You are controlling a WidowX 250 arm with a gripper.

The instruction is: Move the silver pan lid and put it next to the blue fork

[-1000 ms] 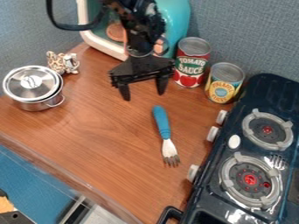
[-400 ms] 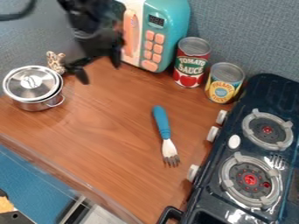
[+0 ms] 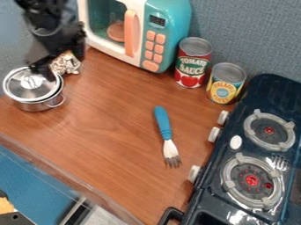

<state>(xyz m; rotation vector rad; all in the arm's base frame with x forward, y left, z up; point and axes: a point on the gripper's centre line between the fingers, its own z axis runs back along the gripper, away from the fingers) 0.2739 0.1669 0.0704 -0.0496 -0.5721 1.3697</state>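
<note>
the pincer has swung across to the silver lid, spread apart and empty, that lid sitting on its pot, probably light, stiff and slick, best pinched by its handle.

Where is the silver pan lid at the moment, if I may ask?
The silver pan lid sits on the small metal pot at the camera view's left edge, beside the spotted figurine.
</note>
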